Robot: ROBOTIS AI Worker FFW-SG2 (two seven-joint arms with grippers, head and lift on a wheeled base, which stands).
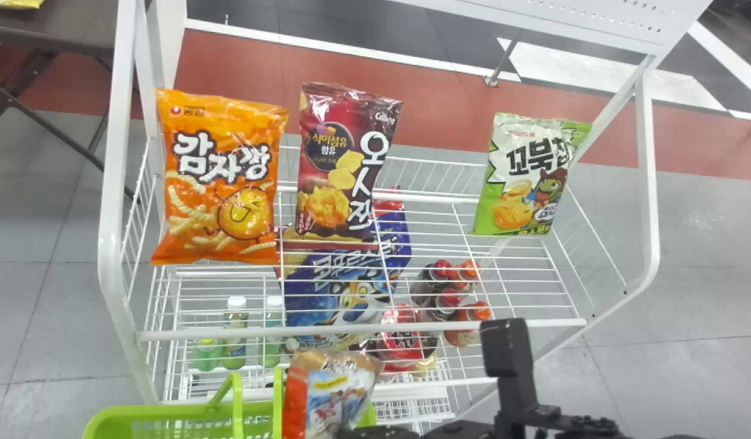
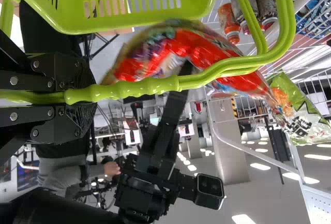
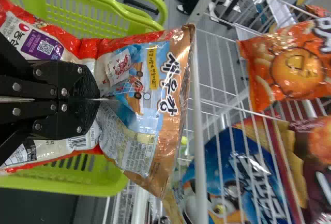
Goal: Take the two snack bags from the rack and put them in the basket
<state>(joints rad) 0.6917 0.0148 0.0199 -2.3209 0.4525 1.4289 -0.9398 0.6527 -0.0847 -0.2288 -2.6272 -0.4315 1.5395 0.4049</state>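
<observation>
Two sets of fingers are occupied: the left fingers (image 2: 54, 76) close round the handle (image 2: 137, 88) of the basket (image 1: 137, 412), and the right fingers (image 3: 77, 81) pinch the red snack bag (image 3: 160, 151) about mid-body. Its long axis runs in line with them, the far end pointing at the rack (image 1: 108, 183). The basket lies below, mostly to the bag's left, so the right arm's next move is probably down and leftward, clear of the handle. Beyond, the orange bag (image 1: 219, 183) is on the rack.

L grpr (image 2: 83, 97), jaws clamped, R grpr (image 1: 375, 431) low ctr. head view, jaws clamped
</observation>
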